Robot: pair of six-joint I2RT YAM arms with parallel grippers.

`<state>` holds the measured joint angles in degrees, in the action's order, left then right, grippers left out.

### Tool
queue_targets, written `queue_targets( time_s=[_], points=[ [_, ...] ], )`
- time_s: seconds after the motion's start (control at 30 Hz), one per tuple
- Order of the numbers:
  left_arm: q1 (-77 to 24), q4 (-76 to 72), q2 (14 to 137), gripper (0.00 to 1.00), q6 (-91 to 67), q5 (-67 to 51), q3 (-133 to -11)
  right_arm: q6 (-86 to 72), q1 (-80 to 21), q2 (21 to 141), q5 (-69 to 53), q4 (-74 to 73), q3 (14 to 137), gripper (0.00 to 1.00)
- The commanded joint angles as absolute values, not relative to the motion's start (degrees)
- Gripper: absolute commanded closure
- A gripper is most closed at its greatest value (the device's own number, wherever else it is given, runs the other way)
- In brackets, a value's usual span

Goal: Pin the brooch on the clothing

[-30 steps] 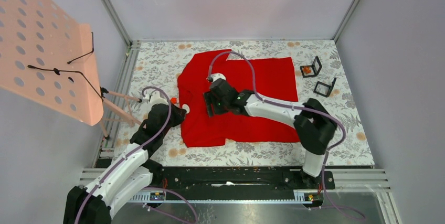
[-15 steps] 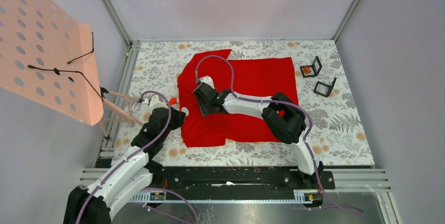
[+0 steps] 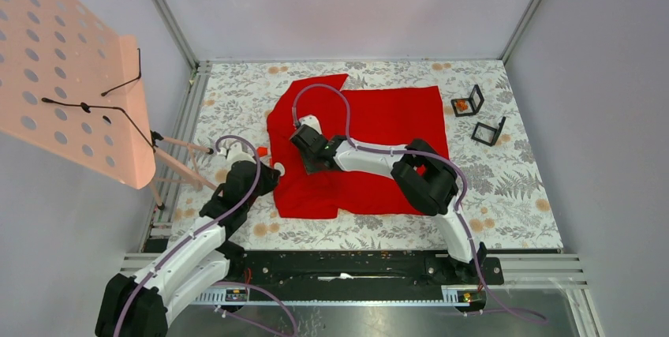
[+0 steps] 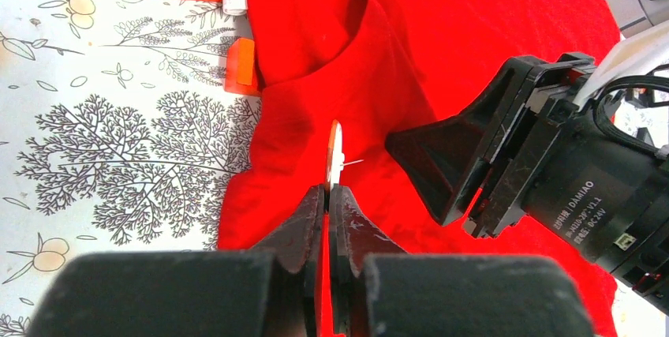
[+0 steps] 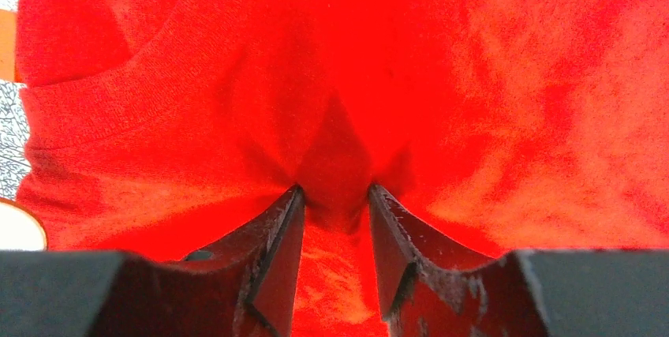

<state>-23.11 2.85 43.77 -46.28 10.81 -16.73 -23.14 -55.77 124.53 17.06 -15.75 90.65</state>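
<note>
two grippers: left gripper [image 4: 327, 192] clamps the small white round brooch [image 4: 335, 147] edge-on over the left edge of the bright red collared fabric shirt [image 3: 394, 116], pin pointing right. right gripper [image 5: 335, 195] is open over the shirt just right of it.

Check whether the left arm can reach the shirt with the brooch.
Probably yes: the left pincer holds the brooch right at the shirt, and the right pincer sits beside it, not across.

The clothing [image 5: 473, 76] is matt red knit cloth, lying between the right gripper's [image 5: 335, 192] scuffed black plastic fingers [image 5: 276, 258]; the left gripper's [image 4: 329, 192] brooch [image 4: 335, 147] looks smooth and hard.
</note>
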Motion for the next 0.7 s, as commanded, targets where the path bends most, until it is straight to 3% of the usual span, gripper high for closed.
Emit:
queue_targets(
  time_s=[0.0,0.23,0.37,0.43,0.67],
  points=[
    [-22.9,-1.4,44.6,1.00,-45.1,9.8,-17.7,-22.7,-56.1,120.5,18.4,-14.5,89.8,0.56],
    [-22.9,-1.8,45.4,1.00,-44.4,9.9,-17.6,-22.1,-56.1,118.4,18.1,-12.2,87.3,0.61],
    [-22.9,-1.8,45.9,1.00,-44.3,9.2,-17.8,-21.6,-56.1,120.3,16.0,-13.3,89.5,0.88],
    [-22.9,-1.8,45.9,1.00,-44.1,9.4,-17.8,-22.0,-56.1,120.3,15.3,-12.8,89.2,0.96],
    [-24.1,-2.7,47.8,1.00,-43.0,10.4,-18.2,-21.9,-56.1,116.1,15.3,-10.3,85.6,1.00]
  ],
)
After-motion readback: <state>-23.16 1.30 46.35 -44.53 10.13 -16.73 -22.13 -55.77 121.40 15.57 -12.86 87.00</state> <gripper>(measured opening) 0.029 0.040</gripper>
